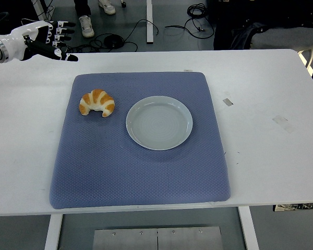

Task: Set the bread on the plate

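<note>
- Lying on the left part of the blue mat [141, 177], the bread [97, 103] is a croissant-shaped piece with both horns pointing toward the near edge, just beside the plate [137, 136] and not touching it.
- I judge it light, soft and flaky, so a hard squeeze would crush or tear it. A gentle wrap ought to be enough.
- My best hold looks to be across the thick middle of the arch, thumb on one flank and the others on the opposite flank, away from the thin horn tips.
- The plate is bare and sits at the mat's centre, to the right of the bread, so the carry is short.
- My left hand [46, 37] hangs over the far left corner of the bench [266, 94], well apart from the bread. Its fingers [62, 31] are spread loosely and hold nothing.
- My right hand does not show.
</note>
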